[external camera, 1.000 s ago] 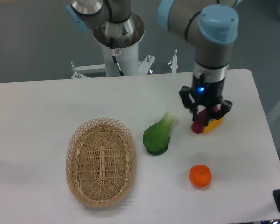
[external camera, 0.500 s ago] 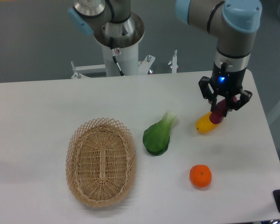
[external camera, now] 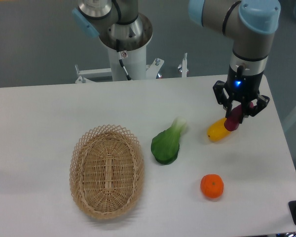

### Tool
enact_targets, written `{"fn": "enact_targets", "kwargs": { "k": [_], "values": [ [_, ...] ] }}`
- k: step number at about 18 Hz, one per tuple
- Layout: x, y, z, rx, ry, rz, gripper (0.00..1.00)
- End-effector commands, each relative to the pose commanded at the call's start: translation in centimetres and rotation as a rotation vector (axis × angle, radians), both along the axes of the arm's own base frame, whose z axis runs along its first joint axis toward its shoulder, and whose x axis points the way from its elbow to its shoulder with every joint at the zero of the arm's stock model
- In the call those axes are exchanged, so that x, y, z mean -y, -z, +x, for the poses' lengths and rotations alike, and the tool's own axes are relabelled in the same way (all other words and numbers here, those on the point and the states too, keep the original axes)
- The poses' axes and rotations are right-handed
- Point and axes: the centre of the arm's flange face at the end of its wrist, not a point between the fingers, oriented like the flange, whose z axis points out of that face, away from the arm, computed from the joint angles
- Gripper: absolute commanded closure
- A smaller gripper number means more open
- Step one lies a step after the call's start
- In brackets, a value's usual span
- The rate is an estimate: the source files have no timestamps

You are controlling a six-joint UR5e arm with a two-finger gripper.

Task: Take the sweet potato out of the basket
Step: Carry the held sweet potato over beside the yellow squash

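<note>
Table: white, carrying all items. Arm: upright over the right side, shifted rightward and toward the far edge compared with a second ago; only a slight further drift in the last half second.

Basket: left of centre, holding nothing visible. Unmoved across the three pictures.

Greens: just right of the basket, apart from it, unmoved.

Gripper: fingers closed around the potato, magenta body showing between and below them, held slantwise. A second ago seen against the yellow vegetable; now carried clear to the right, though any change in height is hard to judge from this view.

Yellow vegetable: on the table just left of the potato's lower end. Contact or overlap only: cannot tell.

Orange: near the front edge, well apart from the rest, unmoved.

Judgement: potato secured in the grip and outside the basket, well to its right, so the pick appears essentially achieved. The arm has now stopped. Remaining risk: thin tapered body held around its middle, liable to swing or slip if the grip is light.
</note>
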Motion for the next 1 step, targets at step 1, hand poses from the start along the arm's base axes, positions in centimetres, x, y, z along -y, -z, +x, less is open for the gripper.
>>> {"fn": "enact_targets", "kwargs": {
  "k": [1],
  "values": [
    [-0.02, -0.02, 0.00, -0.001, 0.000, 0.002, 0.70]
  ]
}}
